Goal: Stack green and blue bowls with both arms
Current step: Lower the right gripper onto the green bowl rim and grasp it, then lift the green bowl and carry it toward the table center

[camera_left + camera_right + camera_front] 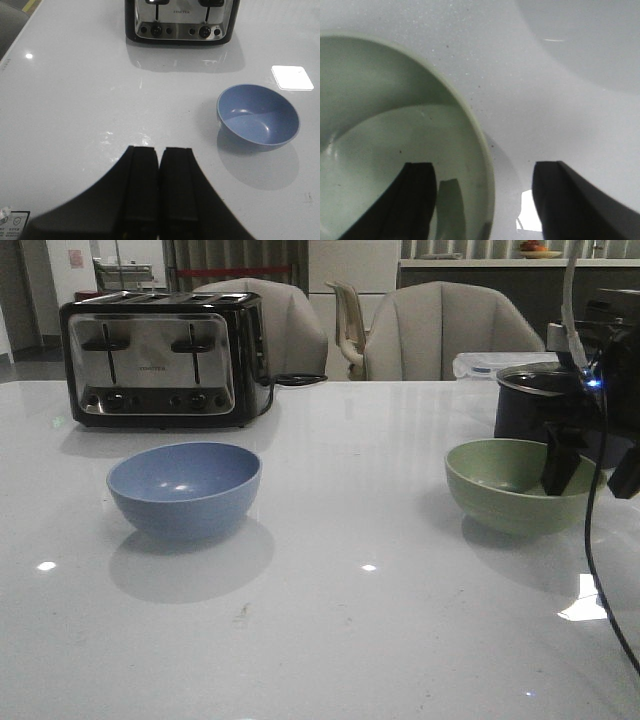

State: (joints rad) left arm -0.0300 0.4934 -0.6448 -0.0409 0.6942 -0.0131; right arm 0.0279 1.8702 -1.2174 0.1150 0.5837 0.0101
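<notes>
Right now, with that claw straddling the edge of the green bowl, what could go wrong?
1. The right gripper has one finger inside the green bowl and one outside. A grip on the thin rim alone could let the bowl tip or slip.
2. The dark pot stands just behind, so a lift drifting back might bump it.
3. The blue bowl sits far across the table while the left gripper is shut, well short of it.

Black right arm point(612, 370), blue light, dark cable point(600, 580).
</notes>
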